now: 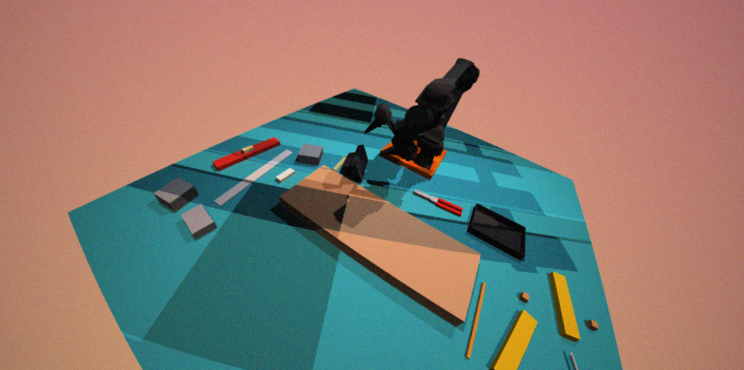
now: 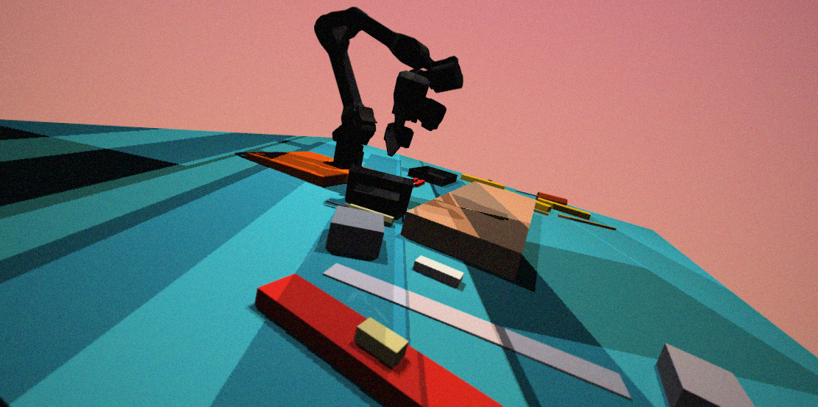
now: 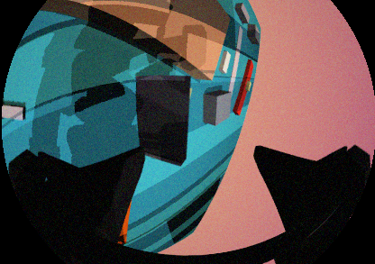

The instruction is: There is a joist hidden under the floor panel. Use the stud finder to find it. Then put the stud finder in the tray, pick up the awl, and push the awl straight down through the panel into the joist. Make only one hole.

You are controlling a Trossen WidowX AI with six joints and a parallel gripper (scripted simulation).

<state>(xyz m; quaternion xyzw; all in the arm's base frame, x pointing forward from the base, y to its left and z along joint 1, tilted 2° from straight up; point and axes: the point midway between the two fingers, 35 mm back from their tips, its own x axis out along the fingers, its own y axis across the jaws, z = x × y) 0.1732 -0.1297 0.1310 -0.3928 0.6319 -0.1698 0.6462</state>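
My gripper (image 1: 378, 142) (image 2: 399, 147) (image 3: 202, 153) is open and empty. It hangs above the table on the arm-base side of a dark block with a recessed face (image 1: 354, 164) (image 2: 379, 190) (image 3: 163, 120), which looks like the stud finder and stands upright beside the panel. The tan floor panel (image 1: 405, 242) (image 2: 498, 198) (image 3: 196, 43) shows no hole that I can make out; the joist is hidden. The black tray (image 1: 494, 244) (image 2: 433, 176) appears empty. A tool with a grey shaft and red handles (image 1: 448, 206) lies between gripper and tray. A thin grey rod (image 1: 573, 361) is cut off by the frame; I cannot tell which is the awl.
Grey blocks (image 1: 310, 154) (image 2: 356, 232) (image 3: 217, 108), a white block (image 1: 285, 175) (image 2: 438, 270), a pale strip (image 1: 253, 177) (image 2: 474, 324) and a red bar (image 1: 229, 158) (image 2: 303, 312) lie beyond the panel's left end. Yellow bars (image 1: 565, 307) and an orange stick (image 1: 476, 320) lie past its right end.
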